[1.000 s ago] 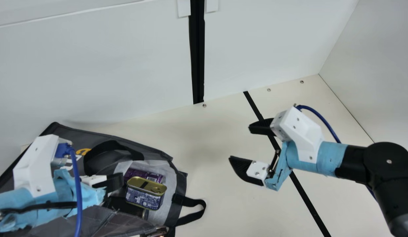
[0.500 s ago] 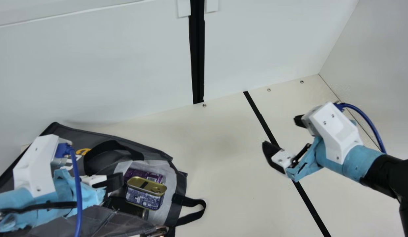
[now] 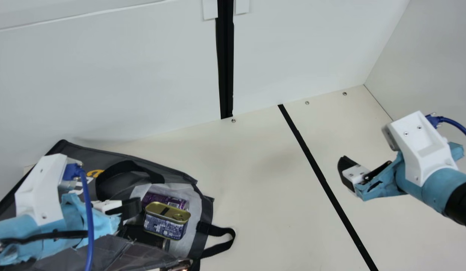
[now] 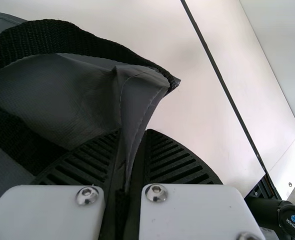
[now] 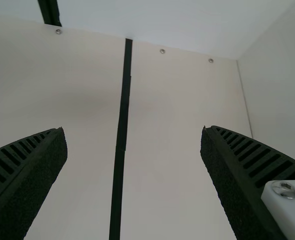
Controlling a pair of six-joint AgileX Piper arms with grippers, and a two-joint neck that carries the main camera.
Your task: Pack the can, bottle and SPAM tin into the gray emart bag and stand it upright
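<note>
At lower left of the main view, the left gripper sits against the gray emart bag, its two fingers pinching a fold of the bag's cloth in the left wrist view. Left arm comes in from the left edge, roughly level, pointing right.

Just right of that gripper, in the bag's mouth, the SPAM tin shows its gold pull-ring lid, partly over a purple can. A dark item with a metallic end lies just below and left of the tin, partly hidden — can't tell if it's the bottle. Bag is on its side, mouth toward the right. One black handle arches over it, another loop sticks out onto the table.

At right of frame, the right gripper is well apart from the bag — fingers spread wide in the right wrist view. Its arm enters from the lower part of the right edge, slanting up and left, over the cream surface. A broad stretch of table lies between it and the bag, crossed by a black strip. Back wall bounds the top, side wall the upper right.
</note>
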